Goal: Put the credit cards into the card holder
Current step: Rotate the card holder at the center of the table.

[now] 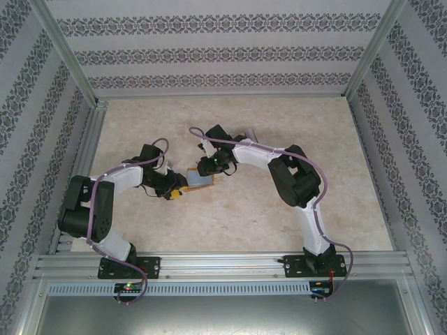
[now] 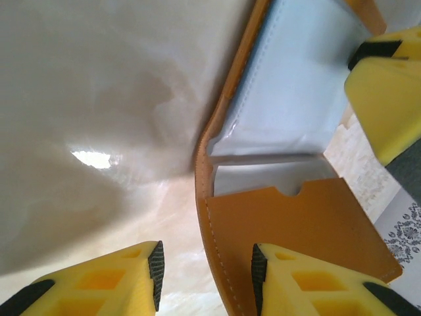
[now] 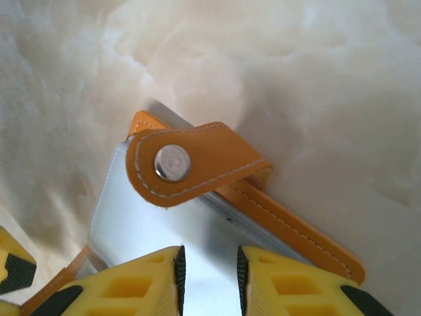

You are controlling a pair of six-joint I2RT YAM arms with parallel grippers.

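You have the card holder (image 1: pixel 200 180) lying open on the surface (image 1: pixel 279 223), a little left of its middle and about halfway between the near and far edges, with its pale bluish pockets facing up. Your left gripper (image 2: pixel 205 264) is at the holder's near-left side. Its jaws stand partly apart and straddle the holder's orange stitched border. Bare surface shows between the left pad and that border, so nothing is clamped there. Your right gripper (image 3: pixel 210 263) sits at the holder's far-right side with its jaws narrow. Its tips point down at the pale sheet just beneath the orange strap (image 3: pixel 217 164) and its metal snap (image 3: pixel 172 162) (the strap lies folded over the sheet's corner). You cannot tell from your wrist view whether those narrow jaws pinch the sheet or merely rest against it.
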